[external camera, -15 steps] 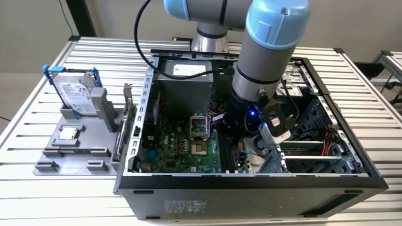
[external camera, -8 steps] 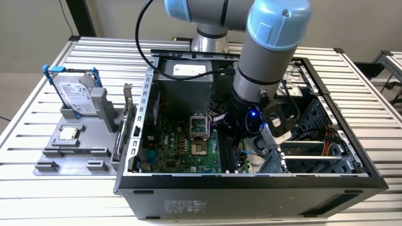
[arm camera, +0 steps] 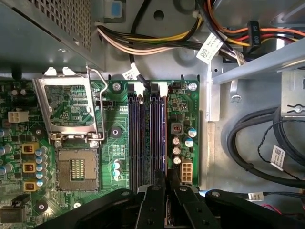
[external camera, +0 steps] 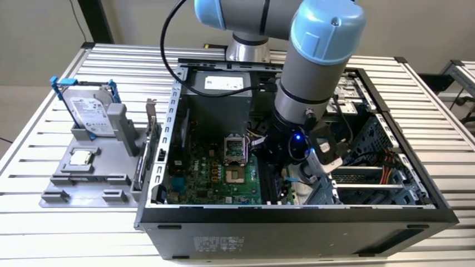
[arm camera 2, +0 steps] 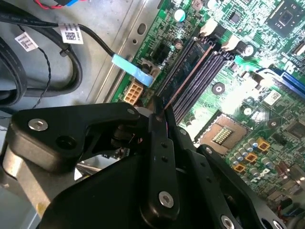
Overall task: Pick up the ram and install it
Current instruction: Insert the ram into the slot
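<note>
My gripper (external camera: 288,173) reaches down inside the open computer case (external camera: 171,139), over the black memory slots (arm camera: 143,138) on the green motherboard (external camera: 200,172). The ram (arm camera 2: 187,71) stands on edge in the outermost slot, beside the small white connector (arm camera: 186,170); in the second wrist view it is a dark board with a thin copper-coloured top line. In the first wrist view the ram (arm camera: 165,138) is seen edge-on, running from the slot latches to my black fingers (arm camera: 153,205). The fingers close together on its near end.
The empty processor socket (arm camera: 76,169) with its raised metal frame (arm camera: 69,109) lies beside the slots. Cable bundles (arm camera: 257,148) run along the case floor. Outside the case, a grey tray (external camera: 82,178) holds a silver hard drive (external camera: 89,114) and a square chip (external camera: 80,158).
</note>
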`<action>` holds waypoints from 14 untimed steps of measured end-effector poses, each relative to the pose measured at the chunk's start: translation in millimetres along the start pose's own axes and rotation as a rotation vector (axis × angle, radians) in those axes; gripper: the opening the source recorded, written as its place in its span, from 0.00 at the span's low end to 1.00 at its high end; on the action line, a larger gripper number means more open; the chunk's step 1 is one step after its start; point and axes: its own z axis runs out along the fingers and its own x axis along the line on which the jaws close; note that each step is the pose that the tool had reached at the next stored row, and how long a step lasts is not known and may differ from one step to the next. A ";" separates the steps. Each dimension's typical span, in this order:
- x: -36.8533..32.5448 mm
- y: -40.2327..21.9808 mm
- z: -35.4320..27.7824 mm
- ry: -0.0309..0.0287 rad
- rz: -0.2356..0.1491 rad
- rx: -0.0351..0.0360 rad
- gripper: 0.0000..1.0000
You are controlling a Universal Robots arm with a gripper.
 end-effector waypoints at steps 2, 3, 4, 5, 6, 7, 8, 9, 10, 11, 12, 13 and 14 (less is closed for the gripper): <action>0.0 0.0 0.0 0.0000 0.001 0.0001 0.00; 0.0 0.1 0.0 0.0000 0.001 0.0000 0.00; 0.0 0.1 0.0 0.0000 0.001 0.0000 0.00; 0.0 0.1 0.0 0.0001 0.002 0.0001 0.00; 0.0 0.1 0.0 0.0001 0.002 0.0002 0.00; 0.0 0.1 0.1 0.0001 0.002 0.0002 0.00; -0.1 0.1 0.1 0.0000 0.001 0.0002 0.00; -0.1 0.1 0.2 0.0001 0.001 0.0001 0.00; -0.1 0.1 0.2 0.0001 0.001 0.0001 0.00; -0.1 0.1 0.2 0.0000 0.001 0.0001 0.00; -0.1 0.1 0.2 0.0001 0.001 0.0001 0.00; -0.1 0.1 0.3 0.0000 0.001 0.0001 0.00; -0.1 0.0 0.5 0.0000 0.001 0.0001 0.00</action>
